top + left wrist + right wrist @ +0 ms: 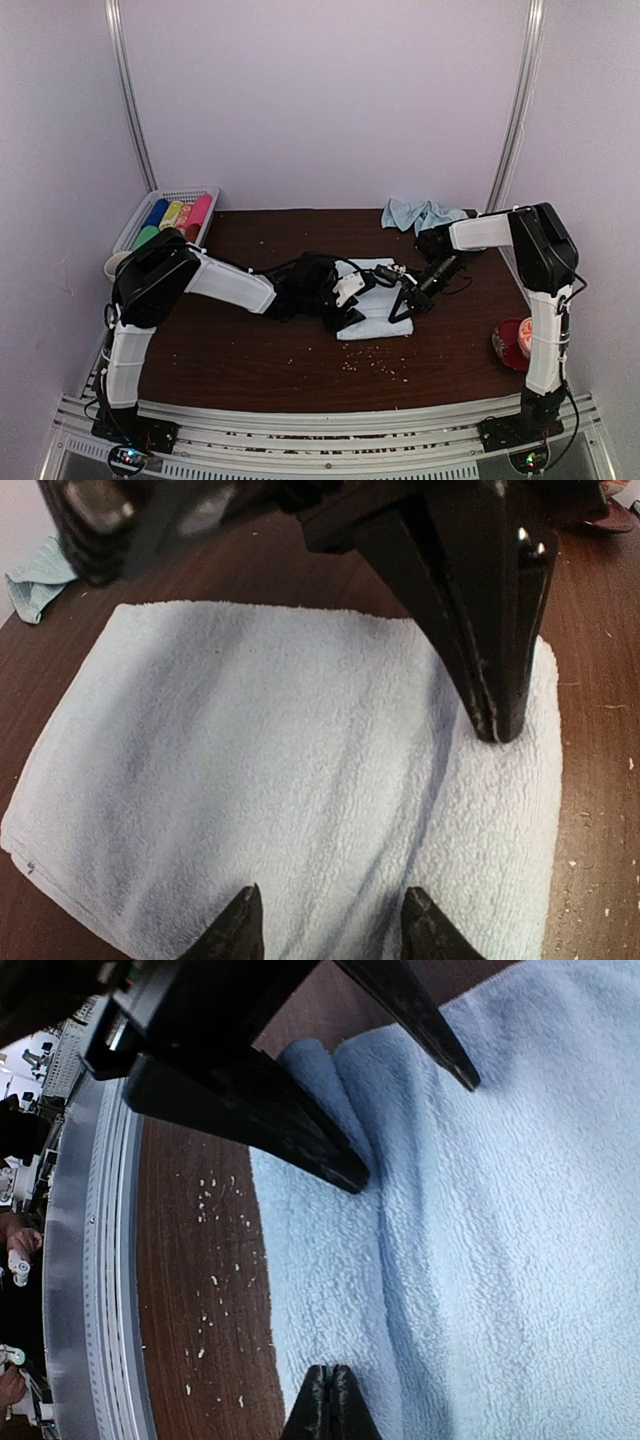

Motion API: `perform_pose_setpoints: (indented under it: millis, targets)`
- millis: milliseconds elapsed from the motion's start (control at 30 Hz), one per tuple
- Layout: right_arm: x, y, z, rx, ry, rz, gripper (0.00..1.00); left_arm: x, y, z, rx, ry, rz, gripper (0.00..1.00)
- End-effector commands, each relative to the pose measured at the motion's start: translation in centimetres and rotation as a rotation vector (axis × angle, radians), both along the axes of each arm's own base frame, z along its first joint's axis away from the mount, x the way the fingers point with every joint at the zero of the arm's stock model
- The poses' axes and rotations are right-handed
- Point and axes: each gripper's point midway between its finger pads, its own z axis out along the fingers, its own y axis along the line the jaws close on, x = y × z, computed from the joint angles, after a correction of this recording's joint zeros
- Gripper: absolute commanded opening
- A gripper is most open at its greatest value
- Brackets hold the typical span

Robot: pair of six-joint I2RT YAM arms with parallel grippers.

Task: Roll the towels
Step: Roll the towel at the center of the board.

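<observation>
Left fingers [240, 928] parted | right fingers [318, 1410] pinched | wrist-only: towel [480, 1210] creased

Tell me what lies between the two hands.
Only pale blue towel fabric lies between the left hand and the shut right hand, shown in the left wrist view.

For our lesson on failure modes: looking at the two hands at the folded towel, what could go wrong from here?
The shut right hand only presses the towel, gripping nothing; moving it may drag the cloth rather than roll it. The open left hand might pinch only the top layer, unfolding it. Crumbs nearby could get rolled in.
</observation>
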Motion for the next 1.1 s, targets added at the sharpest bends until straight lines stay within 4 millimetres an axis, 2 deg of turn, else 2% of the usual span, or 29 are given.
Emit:
perform_pose_setpoints:
  millis: [0,167,300,400,533,700,900,1067]
  targets:
    - [0.9,-0.7,-2.8,-0.082,0.021,-0.068,0.00,0.5,0.2,-1.2,0.020,-0.005,0.028,0.50]
    - [1.2,-1.5,-4.2,-0.131,0.045,-0.112,0.00,1.2,0.2,0.7,-0.012,-0.048,0.054,0.58]
    - [1.3,-1.9,-4.9,-0.153,0.062,-0.127,0.00,1.6,0.8,3.3,-0.053,-0.114,0.082,0.68]
    - [1.3,-2.0,-5.1,-0.160,0.068,-0.130,0.00,1.7,1.8,6.0,-0.089,-0.188,0.096,0.74]
    - [1.3,-2.0,-5.4,-0.170,0.081,-0.134,0.00,0.3,2.4,7.5,-0.099,-0.242,0.019,0.79]
    - [1.2,-2.2,-5.5,-0.177,0.091,-0.133,0.00,-2.6,2.7,7.1,-0.090,-0.265,-0.125,0.80]
    - [1.2,-2.3,-5.7,-0.185,0.107,-0.133,0.00,-6.0,2.5,3.9,0.023,-0.324,-0.259,0.78]
    - [1.1,-2.3,-5.4,-0.179,0.108,-0.127,0.00,-6.5,1.9,1.1,0.143,-0.389,-0.260,0.78]
